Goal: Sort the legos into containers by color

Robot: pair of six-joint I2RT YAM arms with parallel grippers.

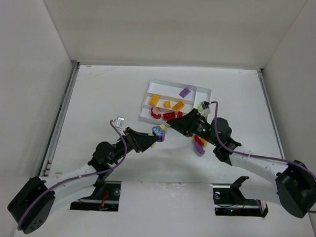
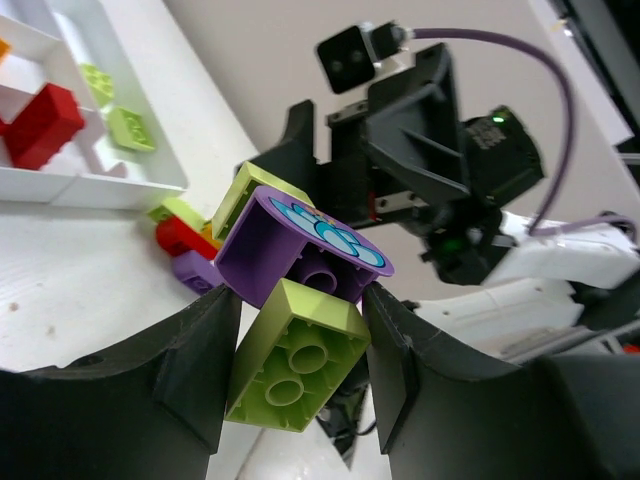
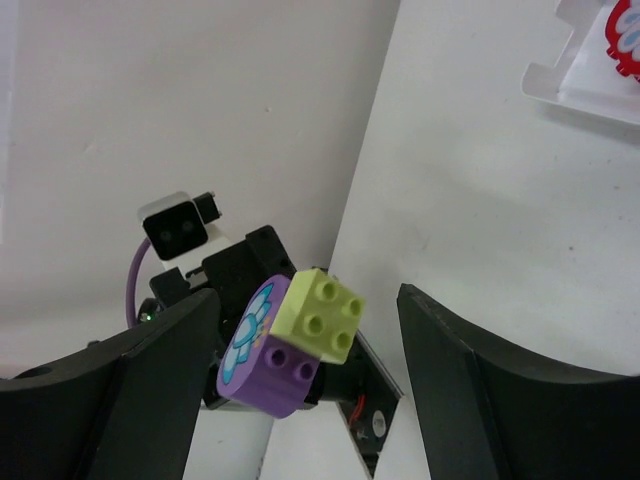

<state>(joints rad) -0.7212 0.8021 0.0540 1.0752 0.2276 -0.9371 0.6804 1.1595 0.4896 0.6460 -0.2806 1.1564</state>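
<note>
Left fingers [image 2: 190,370] pinch a joined purple-and-green lego clump [image 2: 300,270], mid-frame below the tray [image 1: 206,92]. Right fingers [image 3: 450,350] gape, just short of it. Light, hard, slick; probably best gripped on flat sides of the green brick [image 3: 320,315].

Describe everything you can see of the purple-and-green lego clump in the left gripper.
The lego clump is glossy plastic: a purple piece with a rounded, blue-and-white printed face, and lime green bricks on two sides. It is tilted, off the table, pinched in the left gripper. The right gripper's open jaws are close to it without touching.
</note>
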